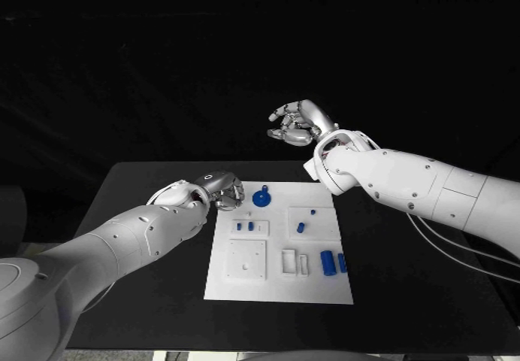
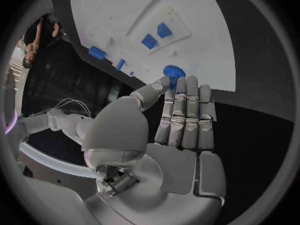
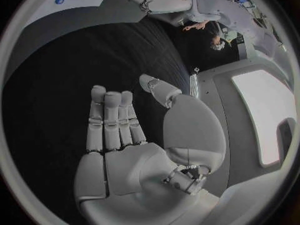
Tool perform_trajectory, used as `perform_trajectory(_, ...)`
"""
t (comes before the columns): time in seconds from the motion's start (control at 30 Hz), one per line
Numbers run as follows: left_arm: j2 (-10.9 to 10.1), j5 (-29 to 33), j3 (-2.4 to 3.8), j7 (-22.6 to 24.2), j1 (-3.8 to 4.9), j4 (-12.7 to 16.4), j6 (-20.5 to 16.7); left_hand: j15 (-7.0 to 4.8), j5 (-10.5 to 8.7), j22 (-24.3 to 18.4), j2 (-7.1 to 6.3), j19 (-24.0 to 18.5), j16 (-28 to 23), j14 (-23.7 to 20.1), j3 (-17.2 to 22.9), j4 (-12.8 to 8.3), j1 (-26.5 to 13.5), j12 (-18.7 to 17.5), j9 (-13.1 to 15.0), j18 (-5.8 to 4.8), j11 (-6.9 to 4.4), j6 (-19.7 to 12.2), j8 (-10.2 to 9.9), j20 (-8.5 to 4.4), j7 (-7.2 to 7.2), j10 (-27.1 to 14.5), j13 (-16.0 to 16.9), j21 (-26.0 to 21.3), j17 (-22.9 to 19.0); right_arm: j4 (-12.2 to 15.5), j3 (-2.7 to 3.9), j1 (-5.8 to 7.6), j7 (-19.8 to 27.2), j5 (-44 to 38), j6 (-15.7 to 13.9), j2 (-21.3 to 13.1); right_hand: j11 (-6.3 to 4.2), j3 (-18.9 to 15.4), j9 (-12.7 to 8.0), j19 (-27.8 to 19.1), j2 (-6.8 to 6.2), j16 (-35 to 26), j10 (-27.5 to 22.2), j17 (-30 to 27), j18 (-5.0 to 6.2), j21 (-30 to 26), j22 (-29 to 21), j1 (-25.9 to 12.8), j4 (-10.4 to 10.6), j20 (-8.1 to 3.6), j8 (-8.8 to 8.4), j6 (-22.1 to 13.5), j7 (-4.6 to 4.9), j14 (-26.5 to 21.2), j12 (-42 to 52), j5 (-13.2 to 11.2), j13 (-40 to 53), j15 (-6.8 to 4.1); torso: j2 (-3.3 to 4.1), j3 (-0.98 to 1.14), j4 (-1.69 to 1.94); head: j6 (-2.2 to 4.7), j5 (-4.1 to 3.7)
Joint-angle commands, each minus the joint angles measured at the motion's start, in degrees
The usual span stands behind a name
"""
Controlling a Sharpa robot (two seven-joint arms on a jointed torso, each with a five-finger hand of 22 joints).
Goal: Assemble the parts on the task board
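While blue parts [image 1: 328, 262] sit in the task board [image 1: 279, 286], both hands hold nothing.

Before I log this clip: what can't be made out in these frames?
- Small parts on the board: too small in the head view to tell shape or whether seated.
- Blue round part: left wrist view, partly behind the left robot hand fingertips; contact unclear.
- Board's far end: cut off by the circle's rim in the right wrist view, beyond the right robot hand.
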Motion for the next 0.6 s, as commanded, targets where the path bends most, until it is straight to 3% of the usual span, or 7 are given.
perform_trajectory(0.03,0.44,-0.39,-0.03,1.56,-0.01,-0.32,1.22,-0.08,0.2,0.31,0.02,0.06,-0.43,0.31,0.32,0.0,0.71,0.1,0.02,0.56,0.01,0.24,-0.33,0.02,-0.04,0.44,0.03,0.09,0.08,0.07,0.03,0.0,0.96,0.54,-0.39,0.19,-0.03,-0.35,-0.06,-0.23,0.58,-0.26,-0.22,-0.11,0.61,-0.39,0.58,-0.01,-0.09,0.16,0.17,-0.15,0.31,-0.38,-0.36,0.39,-0.14,-0.16,0.03,0.04,-0.02,-0.01,-0.22)
perform_trajectory(0.2,0.83,-0.39,-0.06,1.61,-0.22,-0.9,1.8,-0.04,0.19,0.37,0.11,-0.06,-0.58,0.24,0.31,-0.02,0.79,-0.01,-0.01,0.52,0.05,0.17,-0.43,0.05,-0.01,0.37,0.01,0.03,0.21,0.09,0.03,0.0,0.89,0.53,-0.45,0.36,-0.03,-0.45,-0.06,-0.23,0.64,-0.25,-0.21,-0.22,0.66,-0.45,0.62,0.0,-0.18,0.22,0.19,-0.16,0.31,-0.38,-0.34,0.51,-0.31,-0.16,0.04,0.07,-0.03,0.0,-0.5)
perform_trajectory(0.43,1.38,-0.39,-0.14,1.81,-0.45,-2.41,2.55,-0.03,0.21,0.41,0.13,-0.11,-0.63,0.23,0.31,-0.03,0.84,-0.05,-0.01,0.5,0.06,0.16,-0.46,0.07,0.0,0.37,0.01,0.0,0.29,0.23,0.03,0.0,0.74,0.53,-0.4,0.62,-0.04,-0.58,-0.07,-0.23,0.73,-0.23,-0.21,-0.35,0.71,-0.52,0.68,0.01,-0.3,0.3,0.22,-0.17,0.31,-0.39,-0.31,0.67,-0.51,-0.16,0.11,-0.03,-0.06,-0.03,-0.81)
perform_trajectory(0.6,1.63,-0.39,-0.2,2.06,-0.45,-2.71,3.73,-0.02,0.2,0.43,0.15,-0.13,-0.66,0.23,0.29,-0.02,0.86,-0.06,-0.02,0.5,0.07,0.16,-0.47,0.07,0.01,0.38,0.01,-0.01,0.33,0.42,0.03,0.02,0.54,0.5,-0.28,0.66,-0.04,-0.62,-0.07,-0.23,0.77,-0.22,-0.2,-0.41,0.71,-0.54,0.7,0.02,-0.35,0.32,0.23,-0.16,0.3,-0.38,-0.29,0.7,-0.59,-0.17,0.29,0.08,-0.45,0.0,-0.63)
